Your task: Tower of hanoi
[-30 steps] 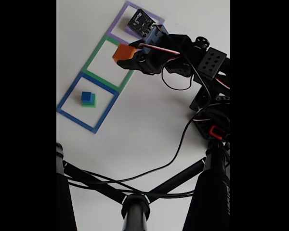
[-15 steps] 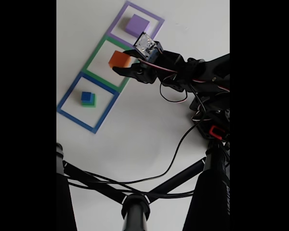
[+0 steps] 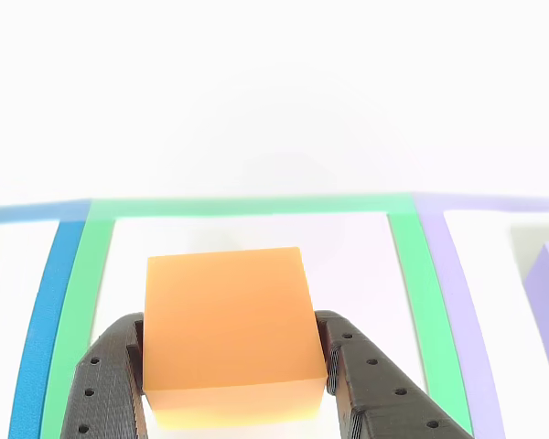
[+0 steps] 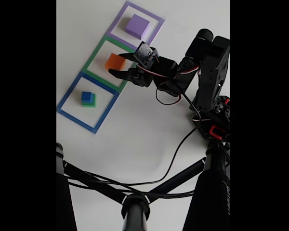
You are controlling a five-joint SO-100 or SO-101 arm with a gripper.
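The orange-yellow block (image 4: pixel 115 61) has come down inside the green square outline (image 4: pixel 93 56) — a second ago it was carried aloft near the purple square outline (image 4: pixel 156 30), and half a second ago it was lower, over the green one. In the fixed view the purple block (image 4: pixel 137 25) sits alone in its far square, and the small blue cube (image 4: pixel 86 96) rides on the green block (image 4: pixel 89 102) in the blue square outline (image 4: pixel 75 118) to the near left. The gripper (image 3: pixel 233 366) brackets the orange-yellow block, fingers (image 3: pixel 361 384) at both flanks (whether pressing or just eased off, I cannot tell). That looks like one move nearly finished — release remains.
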